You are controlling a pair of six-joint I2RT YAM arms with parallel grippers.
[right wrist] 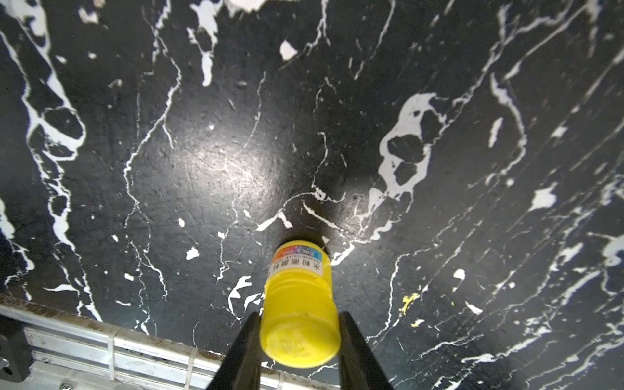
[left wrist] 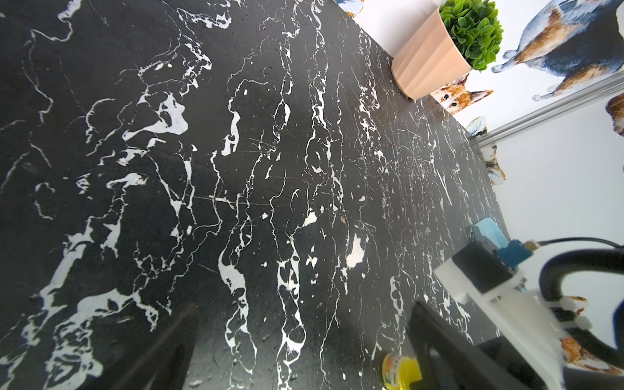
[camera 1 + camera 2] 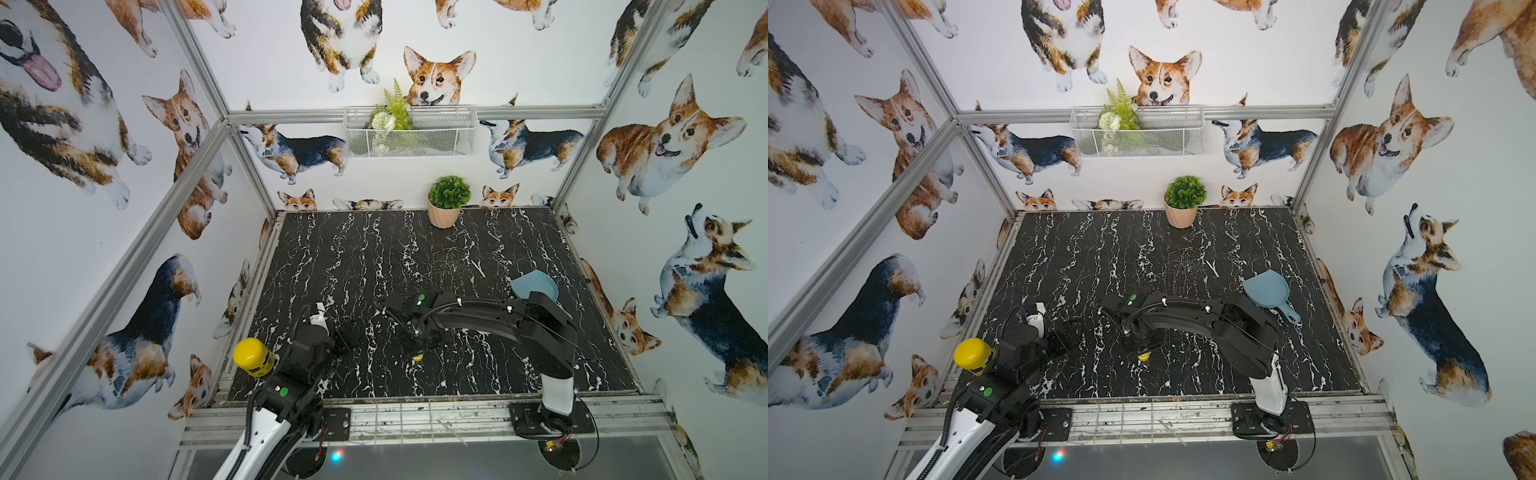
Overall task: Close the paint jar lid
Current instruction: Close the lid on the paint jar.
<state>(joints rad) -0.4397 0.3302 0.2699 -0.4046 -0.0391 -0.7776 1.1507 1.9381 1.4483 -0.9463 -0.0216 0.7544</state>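
So, the paint jar [image 1: 299,270] stands upright on the black marble table [image 1: 202,152], toward its front edge. The lid [image 1: 300,341] sits on top of it and looks level from my right wrist view. Whether it is screwed fully home I cannot tell.

My right gripper [image 1: 300,315] comes straight down over the jar. Its jaws are narrowed to the lid's width, with a finger pressed on each side. It grips the lid, not the labelled body below. The jar's long axis runs vertical, in line with the gripper's approach, so I judge the coming move to be a twist about that axis with slight downward pressure.

My left gripper [image 3: 348,336] is spread wide and empty. It is near the jar but apart from it, and the jar lies off to its right. Nothing braces the jar's body, so I expect it could spin on the table along with the lid.

A few yellow paint flecks [image 1: 410,300] lie just beside the jar. Farther out are the big yellow-capped bottle [image 3: 251,356] at the front left, a blue scoop [image 3: 534,284] behind the right arm, and a potted plant [image 3: 446,201] at the back wall.
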